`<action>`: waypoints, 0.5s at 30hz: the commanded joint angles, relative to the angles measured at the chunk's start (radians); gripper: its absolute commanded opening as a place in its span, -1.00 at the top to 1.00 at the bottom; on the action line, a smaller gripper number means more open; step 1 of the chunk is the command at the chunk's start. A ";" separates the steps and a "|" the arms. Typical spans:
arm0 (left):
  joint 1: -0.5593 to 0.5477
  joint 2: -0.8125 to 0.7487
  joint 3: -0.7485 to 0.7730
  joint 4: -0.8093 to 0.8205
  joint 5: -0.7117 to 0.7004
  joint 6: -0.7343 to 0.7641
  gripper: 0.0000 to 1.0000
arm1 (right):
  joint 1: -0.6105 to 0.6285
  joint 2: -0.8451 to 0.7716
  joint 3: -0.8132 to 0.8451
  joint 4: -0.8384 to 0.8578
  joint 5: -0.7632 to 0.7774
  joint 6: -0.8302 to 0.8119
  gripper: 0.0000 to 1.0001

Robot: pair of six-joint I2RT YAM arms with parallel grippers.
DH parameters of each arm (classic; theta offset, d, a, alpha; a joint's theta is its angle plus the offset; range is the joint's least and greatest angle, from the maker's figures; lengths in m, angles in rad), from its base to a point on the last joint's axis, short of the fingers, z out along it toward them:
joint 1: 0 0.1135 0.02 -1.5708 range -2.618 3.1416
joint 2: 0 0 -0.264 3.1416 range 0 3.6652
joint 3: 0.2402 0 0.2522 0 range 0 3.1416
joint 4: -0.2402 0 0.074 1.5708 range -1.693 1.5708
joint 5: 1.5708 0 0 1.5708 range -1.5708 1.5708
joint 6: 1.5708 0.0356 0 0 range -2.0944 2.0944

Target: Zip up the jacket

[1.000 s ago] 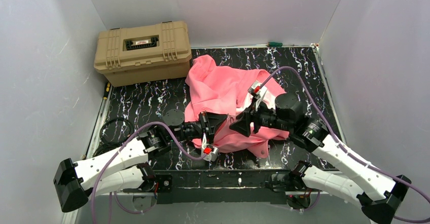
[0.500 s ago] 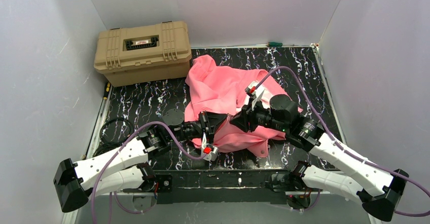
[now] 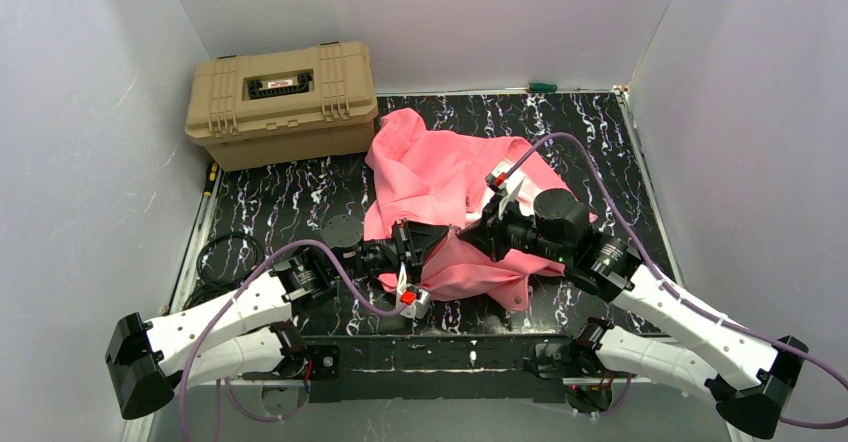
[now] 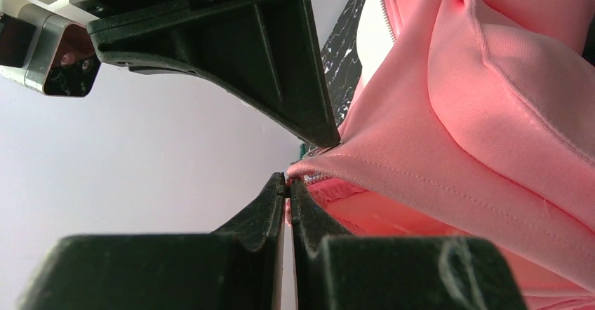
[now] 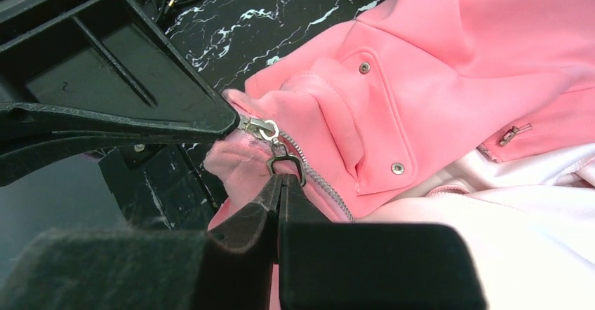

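Right wrist view shows the jacket [image 5: 449, 57] bunched mid-table on the black marbled table [image 3: 290, 197], its zipper pull [image 5: 284, 163] pinched between the closed tips of my right gripper [image 5: 279, 184]. My left gripper [image 4: 288, 187] is clamped on the jacket's hem beside the zipper's start. A tan case [image 3: 280, 102] stands at the far left corner.

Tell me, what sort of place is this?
Probably a robot test booth: plain white walls box in a black marbled table, a left arm and right arm are bolted at its edge, and a pink jacket lies on it.
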 commanded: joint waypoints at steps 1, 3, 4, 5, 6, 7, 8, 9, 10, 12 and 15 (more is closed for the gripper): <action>-0.001 -0.027 0.030 0.016 0.025 0.009 1.00 | 0.005 -0.018 0.022 0.036 0.012 -0.014 0.92; -0.001 -0.028 0.030 0.016 0.024 0.009 1.00 | 0.005 -0.018 0.026 0.034 0.009 -0.013 0.97; -0.002 -0.030 0.029 0.016 0.022 0.009 1.00 | 0.005 -0.018 0.024 0.034 0.002 -0.010 0.92; -0.002 -0.030 0.029 0.016 0.021 0.010 1.00 | 0.005 -0.018 0.023 0.032 -0.008 -0.007 0.84; -0.001 -0.030 0.030 0.016 0.019 0.010 1.00 | 0.005 -0.018 0.017 0.028 -0.022 -0.001 0.73; -0.001 -0.032 0.029 0.015 0.018 0.010 1.00 | 0.005 -0.020 0.011 0.026 -0.033 0.005 0.48; -0.001 -0.033 0.029 0.016 0.017 0.010 1.00 | 0.005 -0.025 0.005 0.024 -0.042 0.011 0.31; -0.001 -0.034 0.029 0.016 0.016 0.010 1.00 | 0.005 -0.030 0.000 0.025 -0.040 0.019 0.00; -0.002 -0.034 0.029 0.015 0.013 0.010 1.00 | 0.005 -0.038 -0.006 0.024 -0.032 0.023 -0.21; -0.002 -0.033 0.032 0.016 0.009 0.006 1.00 | 0.008 -0.061 -0.017 0.022 -0.005 0.023 -0.46; -0.002 -0.031 0.040 0.016 0.001 -0.012 1.00 | 0.022 -0.087 -0.027 0.021 0.062 -0.017 -0.46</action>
